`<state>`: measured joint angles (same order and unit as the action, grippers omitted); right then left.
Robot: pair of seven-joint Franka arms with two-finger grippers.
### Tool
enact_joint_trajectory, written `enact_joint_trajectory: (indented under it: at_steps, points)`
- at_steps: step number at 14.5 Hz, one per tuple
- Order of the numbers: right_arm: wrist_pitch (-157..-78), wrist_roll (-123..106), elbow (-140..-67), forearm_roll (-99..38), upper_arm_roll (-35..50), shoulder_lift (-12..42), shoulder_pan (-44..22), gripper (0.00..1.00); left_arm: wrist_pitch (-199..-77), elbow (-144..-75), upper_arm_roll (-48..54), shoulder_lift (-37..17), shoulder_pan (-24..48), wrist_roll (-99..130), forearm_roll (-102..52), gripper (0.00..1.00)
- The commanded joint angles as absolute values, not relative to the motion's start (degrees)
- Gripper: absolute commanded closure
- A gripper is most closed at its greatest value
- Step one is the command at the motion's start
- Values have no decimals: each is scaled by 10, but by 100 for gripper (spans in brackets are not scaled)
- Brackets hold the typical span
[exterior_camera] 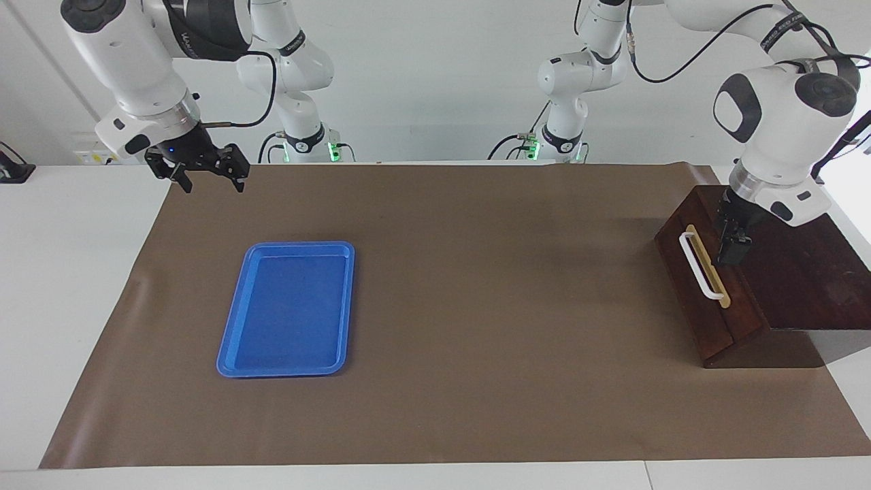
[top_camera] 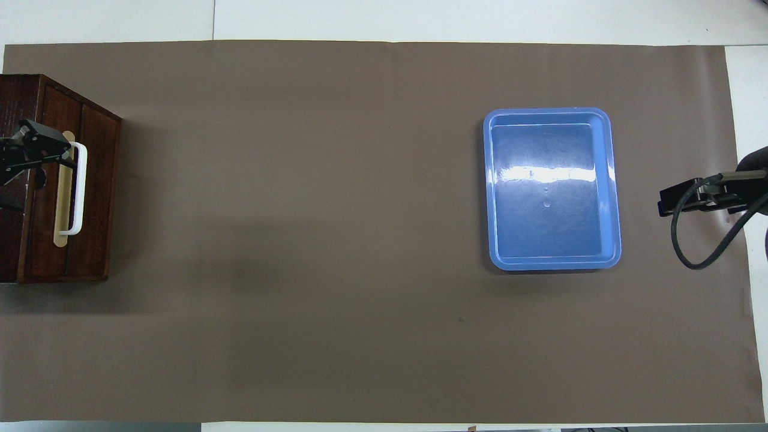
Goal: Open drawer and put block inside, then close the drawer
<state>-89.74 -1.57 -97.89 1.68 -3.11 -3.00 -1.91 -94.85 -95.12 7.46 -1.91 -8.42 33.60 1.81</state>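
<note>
Two views: the facing one alone shows whole arms.
Drawer (exterior_camera: 708, 286): shut, at the worktop's left-arm end.
Left gripper (exterior_camera: 733, 250): over the drawer's top; fingers seemingly spread, empty.
Right gripper (exterior_camera: 207, 175): spread, empty, over the worktop's corner.
Overhead: both grippers cut off at the edges.

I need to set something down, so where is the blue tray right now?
The blue tray lies flat on the brown mat toward the right arm's end of the table, apart from the drawer.

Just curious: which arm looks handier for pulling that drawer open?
The left arm, probably. Its gripper hangs right over the drawer, beside the handle; the right gripper waits at the table's other end.
</note>
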Motion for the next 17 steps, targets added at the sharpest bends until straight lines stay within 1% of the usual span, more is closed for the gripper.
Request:
enact_joint_trajectory:
  at_steps: [1, 3, 5, 7, 8, 12, 14, 17]
  points:
    - [-889, -22, -976, 23, -30, -31, -16, 0, -897, -927, 72, -13, -79, 215, -23, 0]
    - [-889, -22, -976, 23, -30, -31, -16, 0, -891, -926, 68, -11, -54, 104, -17, 0]
    - [-889, -22, -976, 23, -30, -31, -16, 0, -888, -932, 76, -7, -48, 91, 11, 0]
    - [-889, -22, -976, 23, -30, -31, -16, 0, -889, -968, 84, 15, -48, 97, 8, 0]
    - [-889, -22, -976, 23, -30, -31, -16, 0, -888, -974, 84, 18, -48, 98, 8, 0]
    - [-889, -22, -976, 23, -30, -31, -16, 0, -875, -937, 83, 14, -48, 58, 8, 0]
    - [-889, -22, -976, 23, -29, -31, -16, 0, -857, -903, 82, 2, -48, 53, 11, 0]
    - [-889, -22, -976, 23, -30, -31, -17, 0, -871, -905, 81, 1, -48, 29, 10, 0]
